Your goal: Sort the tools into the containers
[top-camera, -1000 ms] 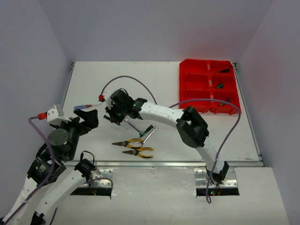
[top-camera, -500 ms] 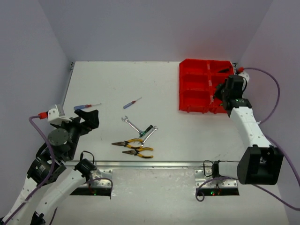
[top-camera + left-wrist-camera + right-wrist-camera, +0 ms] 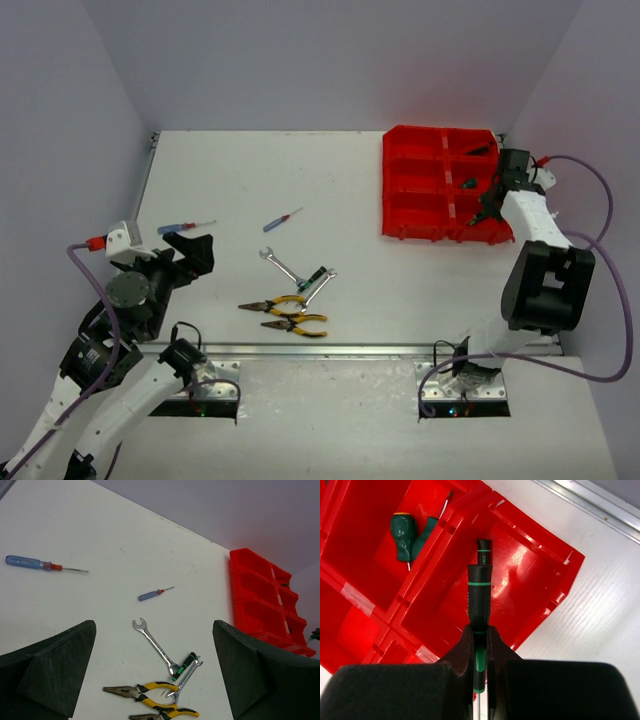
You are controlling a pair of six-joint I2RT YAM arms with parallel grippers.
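Observation:
My right gripper [image 3: 489, 207] is shut on a black-and-green screwdriver [image 3: 479, 597] and holds it above the near right compartment of the red tray [image 3: 415, 135], whose floor [image 3: 520, 590] shows under it. Green-handled screwdrivers [image 3: 404, 532] lie in the neighbouring compartment. My left gripper [image 3: 192, 250] is open and empty at the table's left. On the table lie two blue screwdrivers [image 3: 30, 563] [image 3: 152, 595], two silver wrenches [image 3: 155, 645] [image 3: 186, 680], a black-and-green screwdriver [image 3: 184, 663] and two yellow-handled pliers [image 3: 142, 690] [image 3: 170, 714].
The loose tools cluster near the table's front middle [image 3: 295, 295]. The red tray [image 3: 250, 595] stands at the far right, close to the table's right edge. Grey walls close in the table on three sides. A purple cable loops beside the right arm [image 3: 610, 250].
My right arm has swung from the tools at the table's middle over to the red tray, carrying the screwdriver. The left arm has barely shifted.

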